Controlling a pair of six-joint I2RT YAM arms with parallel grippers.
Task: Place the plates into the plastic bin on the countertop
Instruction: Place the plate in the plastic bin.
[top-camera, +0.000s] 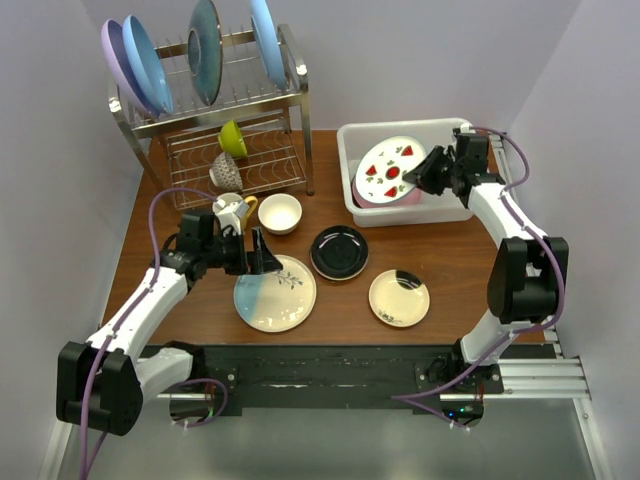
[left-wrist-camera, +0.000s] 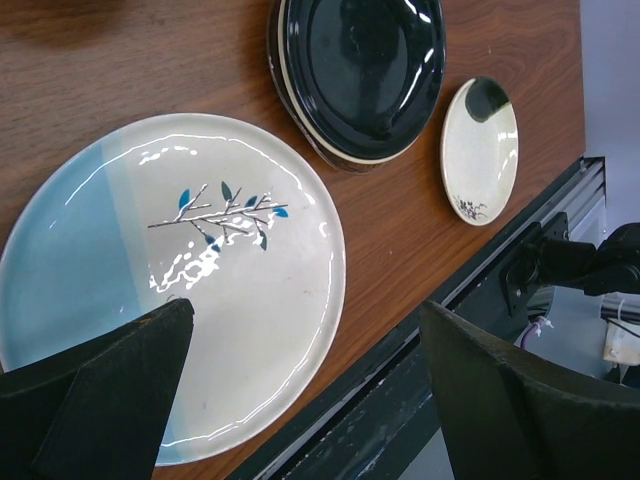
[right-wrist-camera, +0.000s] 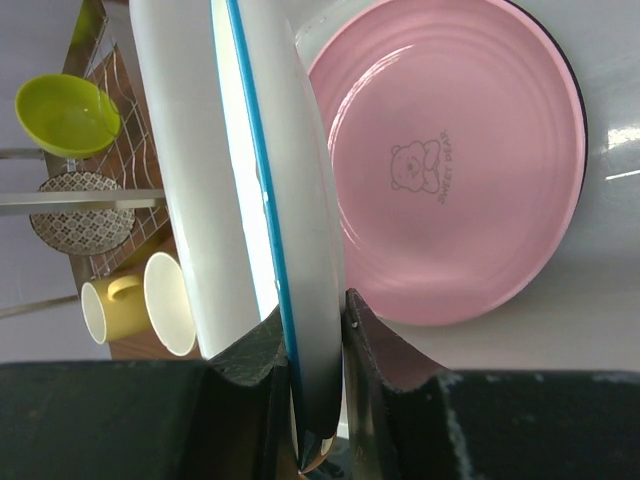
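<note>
**Top view.** Right gripper (top-camera: 432, 172) sits over the right side of the plastic bin (top-camera: 346, 150), clamped on the rim of the fruit-slice plate (top-camera: 388, 168).
- The plate is tilted, face toward the camera, above a pink plate (top-camera: 385, 199) lying in the bin.
- The bin stands back right on the countertop (top-camera: 460, 262).
- Left gripper (top-camera: 256, 254) hovers at the far-left edge of the teal-and-cream plate (top-camera: 275, 293), jaws wide.
- The black plate (top-camera: 339, 251) and small cream plate (top-camera: 399, 297) lie on the wood, not yet binned.

**Left wrist view.** Both fingers (left-wrist-camera: 100, 400) are spread far apart with nothing between them. The teal-and-cream plate lies flat beneath. The black plate appears to rest on a paler-rimmed one.

**Right wrist view.** The fruit-slice plate shows edge-on, a blue line along its rim, pinched narrow between the fingers (right-wrist-camera: 250, 365). The pink plate, with a bear print, lies flat on the bin floor behind it.

**Step in hand, as I read it:** setting the fruit-slice plate down onto the pink one.
- Level the plate first, so it goes down flat rather than on edge.
- Lower until its free rim touches the pink plate, and only then open the jaws.
- A pinch on a thin rim may let the plate swing, so go slowly.
- Keep the wrist off the bin's right wall.
- A release from this tilt risks a clatter or a chip.
</note>
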